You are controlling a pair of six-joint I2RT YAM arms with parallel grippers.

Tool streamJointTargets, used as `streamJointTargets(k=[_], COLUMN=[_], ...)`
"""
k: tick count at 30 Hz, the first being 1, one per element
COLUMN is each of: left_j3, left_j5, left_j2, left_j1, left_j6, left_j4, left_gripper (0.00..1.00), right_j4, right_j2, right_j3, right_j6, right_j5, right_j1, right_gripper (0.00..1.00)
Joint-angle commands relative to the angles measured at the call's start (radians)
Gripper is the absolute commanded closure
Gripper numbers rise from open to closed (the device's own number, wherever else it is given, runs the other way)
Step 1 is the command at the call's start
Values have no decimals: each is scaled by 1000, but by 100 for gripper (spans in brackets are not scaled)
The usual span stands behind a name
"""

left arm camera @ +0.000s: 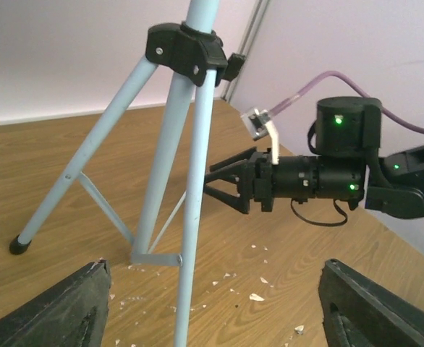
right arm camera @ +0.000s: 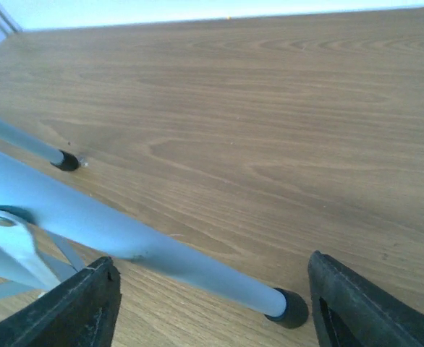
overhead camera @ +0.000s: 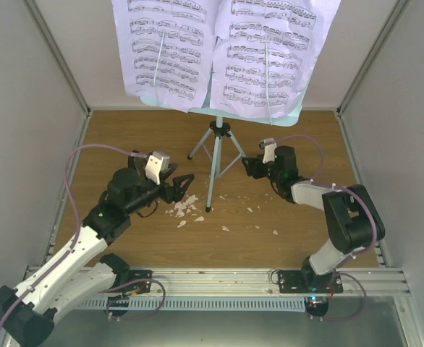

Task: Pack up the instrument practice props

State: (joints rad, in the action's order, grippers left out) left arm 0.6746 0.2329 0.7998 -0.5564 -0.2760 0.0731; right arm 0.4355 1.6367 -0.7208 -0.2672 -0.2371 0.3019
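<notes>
The light blue tripod music stand (overhead camera: 213, 166) stands mid-table, its desk at the top carrying two lilac sheet-music pages (overhead camera: 167, 50). My left gripper (overhead camera: 184, 186) is open and empty, just left of the front leg; in the left wrist view its gripper (left arm camera: 212, 318) frames that leg (left arm camera: 190, 217). My right gripper (overhead camera: 247, 167) is open beside the right leg; in the right wrist view the gripper (right arm camera: 208, 311) straddles that leg (right arm camera: 161, 249) near its black foot (right arm camera: 288, 307) without closing. The metronome is partly hidden behind my left gripper.
Small white crumbs (overhead camera: 187, 208) lie scattered on the wooden table (overhead camera: 306, 137) round the front leg. White walls close in left, right and back. The right gripper (left arm camera: 219, 184) shows past the tripod in the left wrist view.
</notes>
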Motion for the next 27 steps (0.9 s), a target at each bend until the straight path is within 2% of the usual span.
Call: streamJointTargets(k=[1,4,8,13,17,19,22,27], left_j3=[102,187,339,566,731,822,953,1097], left_j5=[-56,-77,-72,65,206,274,349,366], left_j2=[-37,-58,-37,57,136,178,270,419], left_j1=[-4,-1,10,18,19,19,20,19], left_j6=[23,43,63,82,76,64,58,52], left_j4=[104,183,284,377,387,383,389,392], left_gripper=[18,12,1,1,1,3,7,14], right_j4=[26,-40,-215,-425,-561,-624,-676,-707], right_j2=[-137,-255,-424,-644,-783,-815,-820,-803], right_j3=[47,93,94,30,-98,-181,-311,-491], right_j6=[16,13,50,48,-25,-35,-41,-74], right_j5=[-48,-75,-80,52,209,224,90,-185], right_j1=[-46,-89,-111,-126,-161,-169,-168,-168], right_gripper=[24,14,9,1,0,2,6,11])
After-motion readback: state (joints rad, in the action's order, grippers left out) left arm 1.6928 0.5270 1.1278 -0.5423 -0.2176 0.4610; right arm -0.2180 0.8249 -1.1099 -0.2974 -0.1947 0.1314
